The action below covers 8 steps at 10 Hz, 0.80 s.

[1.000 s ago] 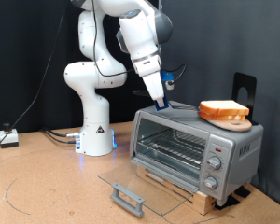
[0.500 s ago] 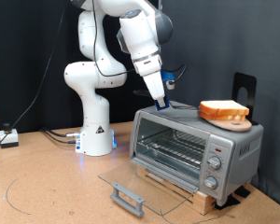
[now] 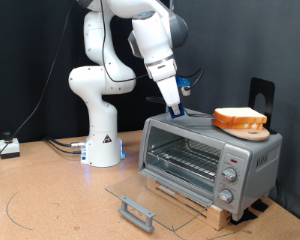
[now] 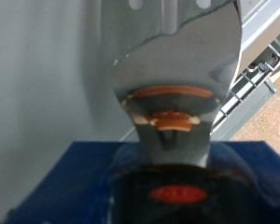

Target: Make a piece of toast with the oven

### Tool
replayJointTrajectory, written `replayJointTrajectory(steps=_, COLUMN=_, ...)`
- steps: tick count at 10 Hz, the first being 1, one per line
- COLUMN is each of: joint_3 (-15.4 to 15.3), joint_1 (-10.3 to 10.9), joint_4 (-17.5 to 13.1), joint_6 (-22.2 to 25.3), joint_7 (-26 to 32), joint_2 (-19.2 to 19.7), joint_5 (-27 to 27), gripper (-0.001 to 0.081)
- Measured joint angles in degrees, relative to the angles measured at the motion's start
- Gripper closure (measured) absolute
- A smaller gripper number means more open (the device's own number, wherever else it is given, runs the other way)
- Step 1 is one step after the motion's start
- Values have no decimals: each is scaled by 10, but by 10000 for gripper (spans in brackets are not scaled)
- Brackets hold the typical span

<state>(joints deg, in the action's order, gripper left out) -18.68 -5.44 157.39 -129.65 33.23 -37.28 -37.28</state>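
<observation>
Right at the front, the oven's glass door is down flat and open, its grey bar handle nearest the camera, low over the brown table top. Behind it is the boxy silver-grey countertop toaster oven itself, sitting on a pale wooden board towards the exterior view's right. The mouth is wide open and the wire rack shows inside. Two round knobs sit one above the other on the panel at the exterior view's right.

Up on the roof now. The two-finger gripper points down at the roof's end towards the exterior view's left, with its tips at or just above the metal. I cannot tell if they touch. A dark flat patch lies just beside the tips. I cannot tell how far the fingers are spread or closed, but they hold a shiny metal spatula. The wrist view is a blur of shiny grey metal with orange smudges, over something blue.

At the roof's other end two stacked square bread slices with orange-brown crusts lie on a tan wooden disc, well apart from the gripper. Those are the only slices showing, and I cannot tell where the piece of toast for the job is.

Further back, the white robot arm rises from its white base. A black upright stand is behind the oven against the dark grey wall.
</observation>
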Motion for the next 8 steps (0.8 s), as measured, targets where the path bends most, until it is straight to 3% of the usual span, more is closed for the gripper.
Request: replayJointTrajectory(steps=8, joint_3=-36, joint_1=1, joint_4=-10, joint_6=-46, joint_7=-18, joint_2=39, joint_5=-33, gripper=411)
